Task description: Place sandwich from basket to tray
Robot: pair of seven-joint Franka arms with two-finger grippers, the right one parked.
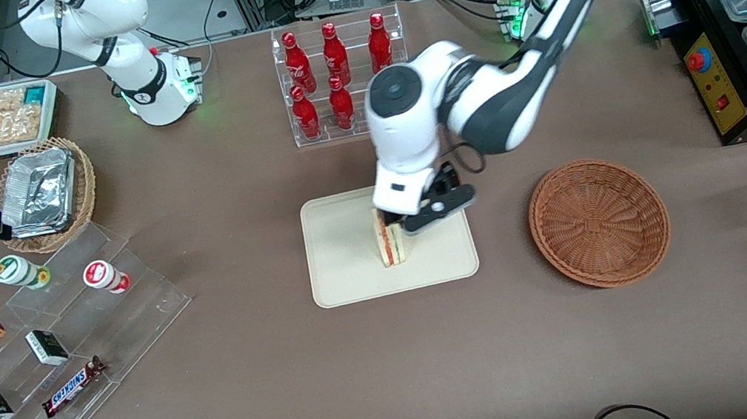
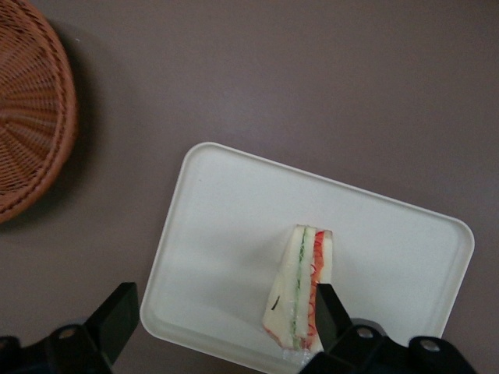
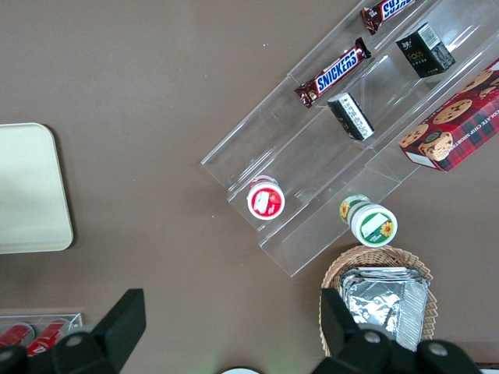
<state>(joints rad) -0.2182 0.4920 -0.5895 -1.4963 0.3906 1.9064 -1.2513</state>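
Sandwich (image 2: pixel 300 284) standing on tray (image 2: pixel 226 226), tool (image 2: pixel 218 315) above it, fingers spread wide, one touching the sandwich

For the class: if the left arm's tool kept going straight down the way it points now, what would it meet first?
Probably the tray. The tool points down over it, fingers open, with the sandwich standing beside one finger, which might brush it; depth is unclear.

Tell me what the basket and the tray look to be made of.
The basket: woven wicker, reddish-brown, visible ribbed weave. The tray: probably matte cream plastic, smooth with moulded rounded corners. The gripper, jaws open, hangs over the tray beside the sandwich.
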